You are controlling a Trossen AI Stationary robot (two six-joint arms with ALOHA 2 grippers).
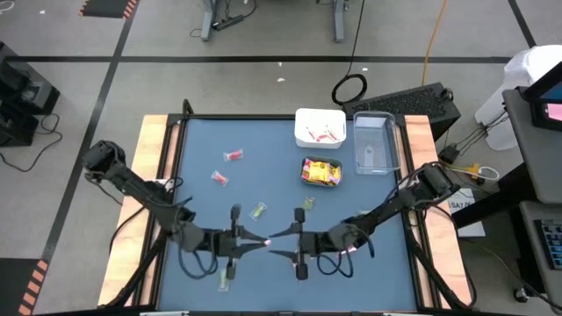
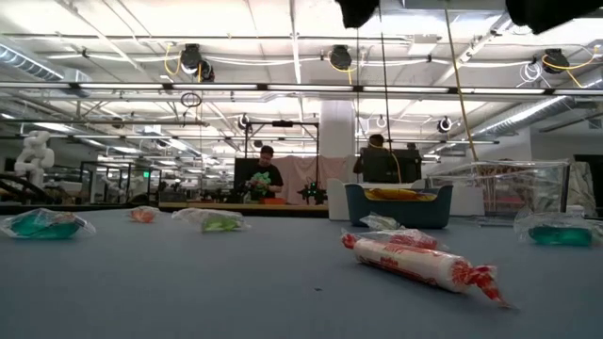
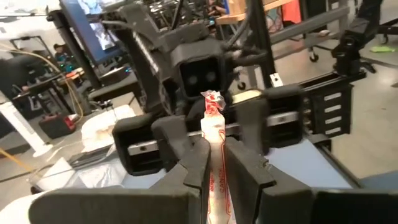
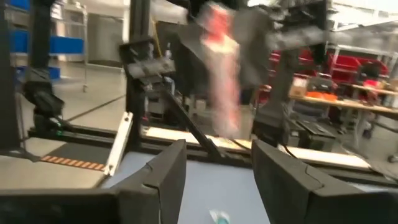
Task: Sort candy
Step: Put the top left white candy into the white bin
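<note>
My left gripper [image 3: 214, 168] is shut on a slim pink-white candy stick [image 3: 211, 124], raised above the table's near middle [image 1: 262, 241]. My right gripper [image 4: 217, 168] is open and faces it closely [image 1: 283, 246]; the same stick [image 4: 221, 81] shows blurred just ahead of its fingers. Loose candy lies on the blue mat: red pieces [image 1: 233, 155] [image 1: 219, 178], green pieces [image 1: 257, 211] [image 1: 307, 204], and another pink-white stick [image 2: 415, 259] near the front edge. My left gripper pinches the pink-white stick between its two fingers [image 3: 193, 165], which lie along its length. The stick's middle [image 3: 212, 140] is between the fingertips and its twisted end [image 3: 211, 99] sticks out beyond them toward the right gripper. It is lifted clear of the table.
A white container [image 1: 303, 116] with pink sticks, a teal container [image 1: 305, 165] with yellow packets and a clear container [image 1: 374, 143] stand toward the far edge of the mat, just right of its middle. Wooden rails edge the table [image 1: 149, 167]. People stand far off in the room [image 2: 264, 174].
</note>
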